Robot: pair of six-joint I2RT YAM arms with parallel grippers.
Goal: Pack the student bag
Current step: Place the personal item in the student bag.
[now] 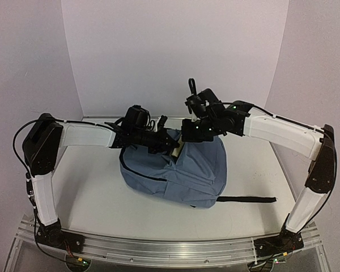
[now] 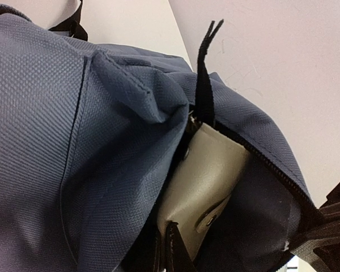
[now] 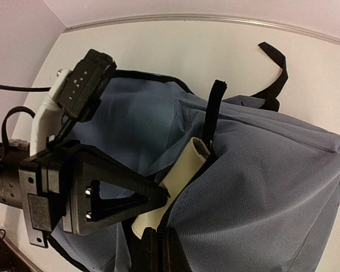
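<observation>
- Left wrist view, closest in: the left claw (image 2: 169,252) has its fingers pressed together on the bottom corner of a cream pouch (image 2: 207,181). Looks like a pinch on that corner.
- Just past that, the pouch sits tilted in the mouth of the student bag (image 2: 45,141), partly inside, snap tab facing the camera and dark lining around it.
- The right claw (image 3: 154,245) is closed up too, right at the lip of the opening beside the pouch. It might have the fabric edge pinched to hold the mouth open, but I can't tell for sure.
- My read on the step: slide the pouch the rest of the way in. I'd push along its long side, straight down into the gap, not sideways into the folded flap of fabric next to it.
- I'd lift the lip up and away on the right side, since soft fabric like this will sag shut.
- The black zip pull (image 2: 205,73) stands up right behind the pouch's top edge. Careful not to drag it inside.
- I'd only let go once the top corner is under the zipper line.
- Further out, the bag lies mid-table (image 1: 90,198) between both arms, with a loose strap (image 1: 246,199) trailing to the right. Nothing braces it, so go gentle or it'll probably slide.
</observation>
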